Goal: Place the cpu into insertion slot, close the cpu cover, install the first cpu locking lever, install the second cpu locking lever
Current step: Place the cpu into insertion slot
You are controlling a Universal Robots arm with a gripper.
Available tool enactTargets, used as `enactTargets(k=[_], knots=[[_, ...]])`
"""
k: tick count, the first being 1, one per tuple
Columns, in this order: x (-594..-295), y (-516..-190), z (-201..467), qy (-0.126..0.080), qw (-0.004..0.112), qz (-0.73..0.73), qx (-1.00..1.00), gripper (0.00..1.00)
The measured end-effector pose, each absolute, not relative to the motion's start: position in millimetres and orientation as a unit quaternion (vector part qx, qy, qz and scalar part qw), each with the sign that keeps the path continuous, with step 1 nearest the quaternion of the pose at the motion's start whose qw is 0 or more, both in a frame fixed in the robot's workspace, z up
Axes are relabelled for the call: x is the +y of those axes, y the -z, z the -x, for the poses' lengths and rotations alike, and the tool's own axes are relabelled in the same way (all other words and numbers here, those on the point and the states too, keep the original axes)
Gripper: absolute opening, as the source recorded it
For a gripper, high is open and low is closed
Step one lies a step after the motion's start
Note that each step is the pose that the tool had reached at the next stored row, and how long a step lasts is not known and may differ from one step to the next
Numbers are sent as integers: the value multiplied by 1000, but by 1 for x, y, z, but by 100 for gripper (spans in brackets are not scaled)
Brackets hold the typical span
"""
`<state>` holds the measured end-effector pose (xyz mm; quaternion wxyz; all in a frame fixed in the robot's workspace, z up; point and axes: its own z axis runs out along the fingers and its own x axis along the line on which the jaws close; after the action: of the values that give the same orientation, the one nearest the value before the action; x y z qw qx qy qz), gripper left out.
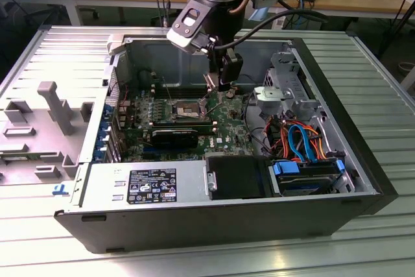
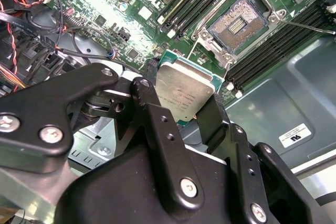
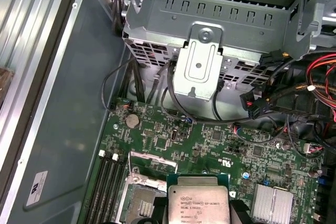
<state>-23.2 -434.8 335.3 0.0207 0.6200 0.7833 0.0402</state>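
My gripper (image 2: 181, 99) is shut on the cpu (image 2: 184, 90), a small square chip with a silvery-tan face, pinched at two opposite edges by the black fingers (image 2: 147, 95). In the first wrist view the cpu (image 3: 198, 203) hangs above the green board. The insertion slot (image 2: 239, 22) lies open, its dark centre bare inside a silvery rim. The cpu cover (image 3: 152, 158) looks raised beside it. A thin locking lever (image 2: 310, 24) sticks out from the socket. In the exterior view the gripper (image 1: 224, 85) hovers inside the case, a little above and to the right of the insertion slot (image 1: 185, 107).
Long black memory slots (image 2: 273, 45) flank the socket. A black fan shroud (image 1: 175, 137) lies in front of it. A grey drive cage with a metal bracket (image 3: 199, 69), bundled cables (image 1: 298, 137) and the power supply (image 1: 152, 186) crowd the case. The case walls (image 1: 363, 128) rise all round.
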Motion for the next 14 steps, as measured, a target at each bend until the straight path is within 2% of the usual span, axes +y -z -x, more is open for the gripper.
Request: enactTargets(k=[14], knots=[[-435,-335,23,-40,21,-626,779,55]])
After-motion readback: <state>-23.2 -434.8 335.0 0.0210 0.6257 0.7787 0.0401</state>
